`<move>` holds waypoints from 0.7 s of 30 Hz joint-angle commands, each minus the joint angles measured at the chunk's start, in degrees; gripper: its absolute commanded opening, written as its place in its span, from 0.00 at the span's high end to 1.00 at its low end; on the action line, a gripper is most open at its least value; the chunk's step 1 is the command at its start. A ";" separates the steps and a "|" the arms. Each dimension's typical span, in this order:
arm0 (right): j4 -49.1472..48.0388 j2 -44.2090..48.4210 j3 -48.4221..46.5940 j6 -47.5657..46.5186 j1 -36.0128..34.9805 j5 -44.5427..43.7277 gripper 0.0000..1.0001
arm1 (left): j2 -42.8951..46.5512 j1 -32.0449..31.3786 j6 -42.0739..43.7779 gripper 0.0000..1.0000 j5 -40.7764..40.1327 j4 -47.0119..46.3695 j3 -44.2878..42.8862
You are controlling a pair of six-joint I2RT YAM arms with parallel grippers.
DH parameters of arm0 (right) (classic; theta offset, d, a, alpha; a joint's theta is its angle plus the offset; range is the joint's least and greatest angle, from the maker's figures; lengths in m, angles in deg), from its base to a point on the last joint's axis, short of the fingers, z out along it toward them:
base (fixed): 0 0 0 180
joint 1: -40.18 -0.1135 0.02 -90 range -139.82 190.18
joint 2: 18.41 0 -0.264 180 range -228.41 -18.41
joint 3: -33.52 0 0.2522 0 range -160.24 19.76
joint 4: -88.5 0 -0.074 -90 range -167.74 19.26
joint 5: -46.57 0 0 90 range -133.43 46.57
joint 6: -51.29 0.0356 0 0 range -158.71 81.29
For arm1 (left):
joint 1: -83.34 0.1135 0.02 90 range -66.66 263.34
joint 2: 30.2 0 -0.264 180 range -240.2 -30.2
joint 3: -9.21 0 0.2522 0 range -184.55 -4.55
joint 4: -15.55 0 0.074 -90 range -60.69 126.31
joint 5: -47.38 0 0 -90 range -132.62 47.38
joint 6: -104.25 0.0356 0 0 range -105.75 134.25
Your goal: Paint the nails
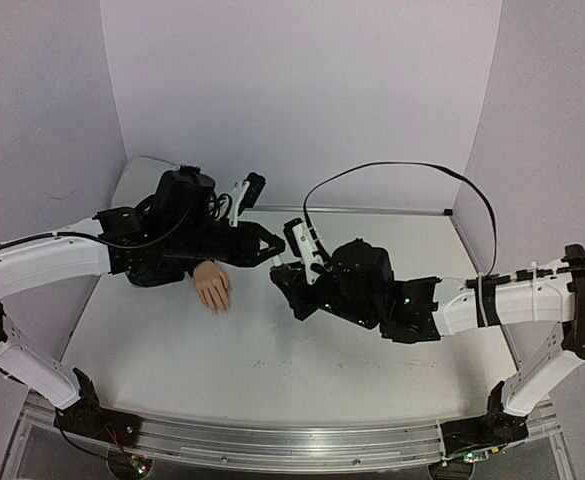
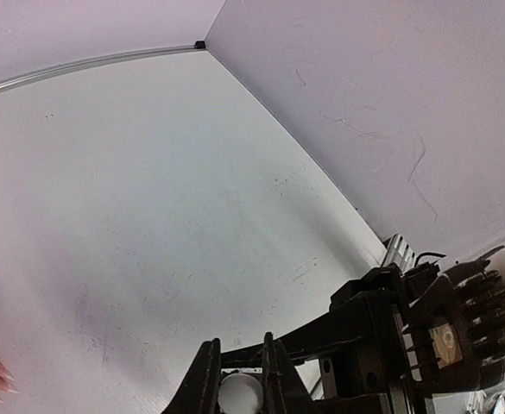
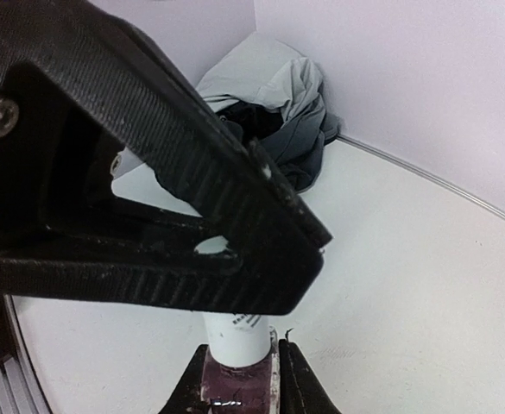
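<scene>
White table (image 1: pixel 272 390) | left gripper (image 2: pixel 239 366) pinching white cap (image 2: pixel 239 395) | right gripper (image 3: pixel 239 373) pinching polish bottle (image 3: pixel 235 395) | mannequin hand (image 1: pixel 213 287) left of both

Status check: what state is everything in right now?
Left gripper: shut on cap.
Right gripper: shut on bottle.
Cap: on bottle.
Bottle: closed.
Hand: lying on table, not gripped.
Nails: paint unclear.
Cloth: crumpled in corner.
</scene>
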State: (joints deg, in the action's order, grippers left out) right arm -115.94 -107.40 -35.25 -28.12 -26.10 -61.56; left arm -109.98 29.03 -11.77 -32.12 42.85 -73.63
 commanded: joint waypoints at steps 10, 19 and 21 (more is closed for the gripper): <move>-16.62 5.89 6.59 0.68 10.44 51.15 1.00 | 7.56 -0.72 2.71 0.25 8.28 -2.34 3.70; -24.22 6.78 8.79 6.10 12.50 59.24 1.00 | 3.33 -0.85 1.49 0.59 16.65 -4.20 1.00; -24.46 6.51 8.61 6.36 12.57 59.59 1.00 | 2.96 -0.80 1.26 0.70 16.95 -4.29 0.78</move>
State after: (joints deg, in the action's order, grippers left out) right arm -132.37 -103.12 -26.00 -23.85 -13.81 -7.49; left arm -105.79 28.25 -10.33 -18.48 40.95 -70.22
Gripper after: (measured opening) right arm 0.216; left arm 0.392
